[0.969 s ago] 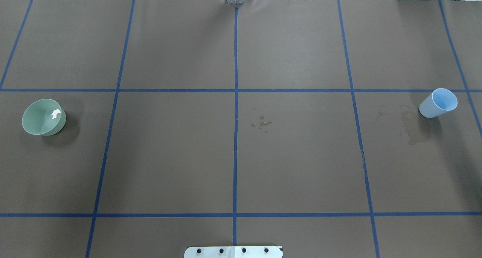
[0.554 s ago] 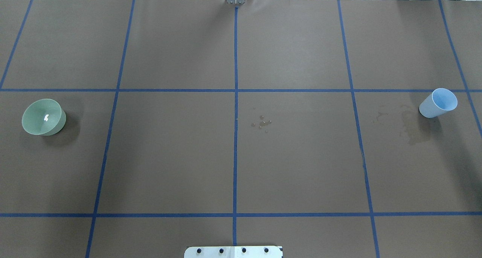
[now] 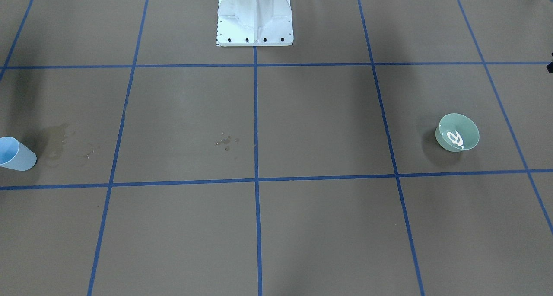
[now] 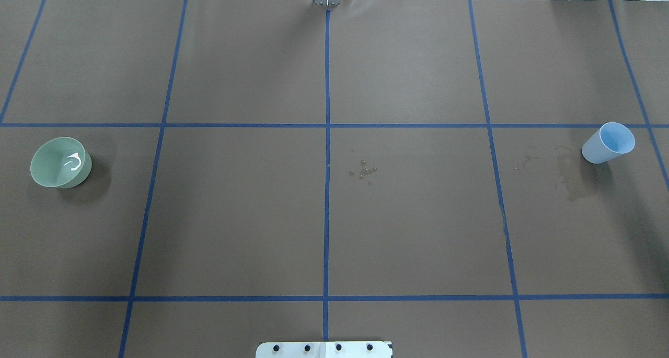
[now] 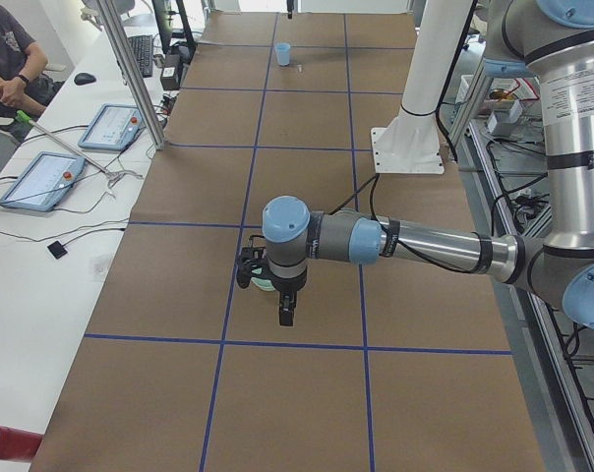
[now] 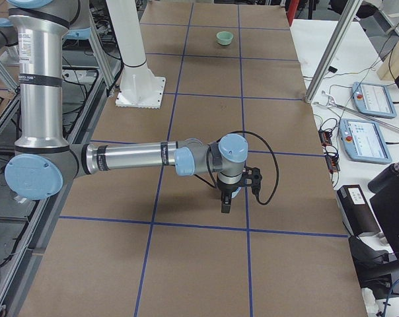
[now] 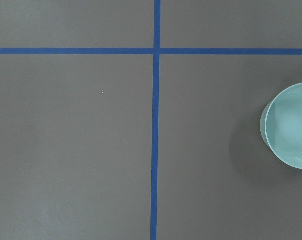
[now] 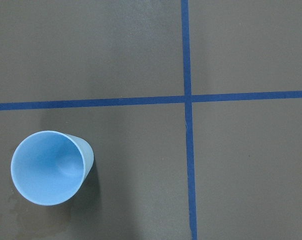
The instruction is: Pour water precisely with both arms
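Note:
A green bowl [image 4: 57, 163] stands at the table's left, with water [image 4: 73, 162] showing in it as a white glint; the bowl also shows in the front view [image 3: 458, 132] and in the left wrist view [image 7: 290, 127]. A pale blue cup [image 4: 609, 142] stands at the right and looks empty in the right wrist view [image 8: 48, 167]. Both arms show only in the side views. My left gripper [image 5: 286, 313] hangs to the left of the bowl. My right gripper [image 6: 225, 205] hangs to the right of the cup. I cannot tell whether either is open or shut.
Small water droplets [image 4: 364, 171] lie near the table's middle. A wet stain [image 4: 571, 176] spreads beside the blue cup. The white pedestal [image 3: 255, 15] stands at the robot's edge. Blue tape lines [image 4: 326, 138] grid the brown table. Tablets [image 5: 41, 177] lie on the operators' side.
The white glint of water in the green bowl has changed shape, from a blob to a small spot to a curved line. The bowl and the cup have not moved.

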